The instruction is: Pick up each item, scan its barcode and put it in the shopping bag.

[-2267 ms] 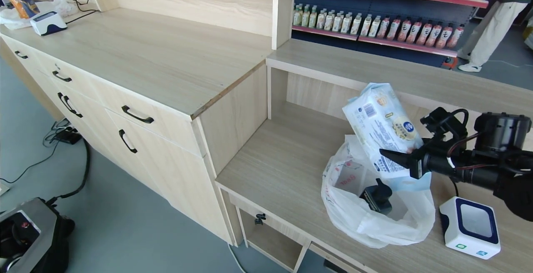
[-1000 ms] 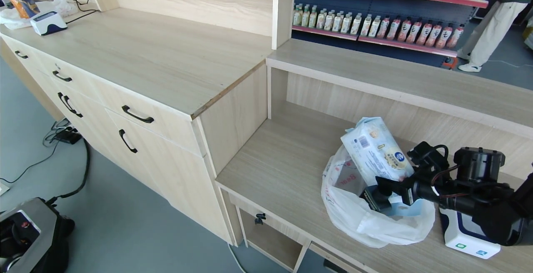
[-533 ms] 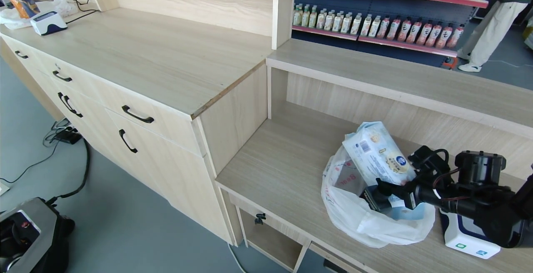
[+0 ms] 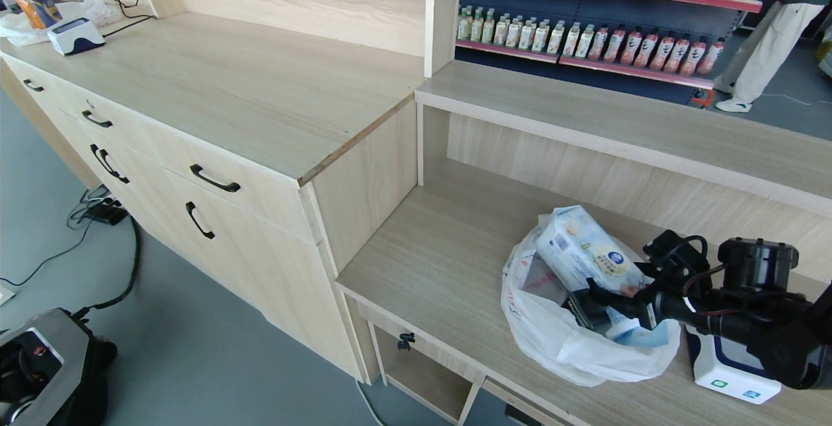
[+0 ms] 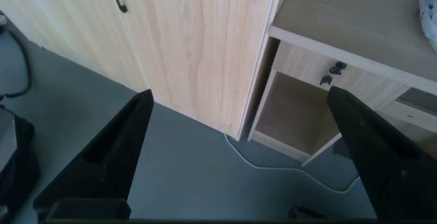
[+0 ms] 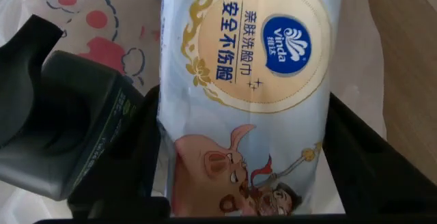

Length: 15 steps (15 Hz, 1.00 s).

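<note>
A white plastic shopping bag stands open on the low counter. My right gripper is opening around a white and blue tissue pack, whose lower end sits inside the bag's mouth while its upper end leans out to the left. The right wrist view looks down on the tissue pack between my right gripper fingers, with the bag behind it. A black item lies in the bag beside the pack. My left gripper hangs open above the floor beside the cabinet.
A white and blue barcode scanner sits right of the bag, partly behind my right arm. A raised ledge runs behind the low counter. The tall counter to the left carries another scanner. Cables lie on the floor.
My right gripper has come down with the tissue pack, from well above the bag to its mouth. The pack's lower end now sits inside the bag.
</note>
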Available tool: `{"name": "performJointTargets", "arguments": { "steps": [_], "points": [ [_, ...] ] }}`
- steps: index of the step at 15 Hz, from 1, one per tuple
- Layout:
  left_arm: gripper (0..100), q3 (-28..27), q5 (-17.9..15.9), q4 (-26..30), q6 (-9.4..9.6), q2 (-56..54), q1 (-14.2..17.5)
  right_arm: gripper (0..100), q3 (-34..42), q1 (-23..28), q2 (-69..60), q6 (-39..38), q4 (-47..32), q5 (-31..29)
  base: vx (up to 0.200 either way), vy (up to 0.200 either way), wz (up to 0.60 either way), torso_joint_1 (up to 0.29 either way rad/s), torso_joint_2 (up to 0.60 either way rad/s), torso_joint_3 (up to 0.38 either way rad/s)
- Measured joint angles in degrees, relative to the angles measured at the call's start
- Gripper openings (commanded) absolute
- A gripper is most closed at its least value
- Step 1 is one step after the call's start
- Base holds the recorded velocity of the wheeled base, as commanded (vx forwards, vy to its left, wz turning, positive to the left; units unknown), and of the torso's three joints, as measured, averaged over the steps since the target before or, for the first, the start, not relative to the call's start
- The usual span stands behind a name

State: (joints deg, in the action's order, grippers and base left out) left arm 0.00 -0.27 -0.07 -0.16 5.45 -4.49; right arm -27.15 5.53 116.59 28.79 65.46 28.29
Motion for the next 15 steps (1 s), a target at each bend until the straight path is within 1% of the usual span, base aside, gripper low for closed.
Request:
{"name": "performJointTargets", "arguments": {
  "steps": [5, 8, 12, 15],
  "points": [
    [100, 0.0, 0.0, 0.0, 0.00, 0.0, 0.0, 100, -0.8, 0.1, -2.8, -0.1, -1.7, 1.0, 0.000, 0.000, 0.00, 0.000, 0.00, 0.000],
    [100, 0.0, 0.0, 0.0, 0.00, 0.0, 0.0, 100, -3.5, -0.7, -9.1, -0.3, -3.9, 2.5, 0.000, 0.000, 0.00, 0.000, 0.00, 0.000],
    [100, 0.0, 0.0, 0.0, 0.00, 0.0, 0.0, 100, -5.8, -1.4, -22.4, -0.1, -7.1, 2.9, 0.000, 0.000, -0.60, -0.001, 0.00, 0.006],
    [100, 0.0, 0.0, 0.0, 0.00, 0.0, 0.0, 100, -8.1, -1.7, -30.5, 0.0, -7.5, 2.8, 0.000, 0.000, -0.60, 0.009, 0.00, 0.001]
  ]
}}
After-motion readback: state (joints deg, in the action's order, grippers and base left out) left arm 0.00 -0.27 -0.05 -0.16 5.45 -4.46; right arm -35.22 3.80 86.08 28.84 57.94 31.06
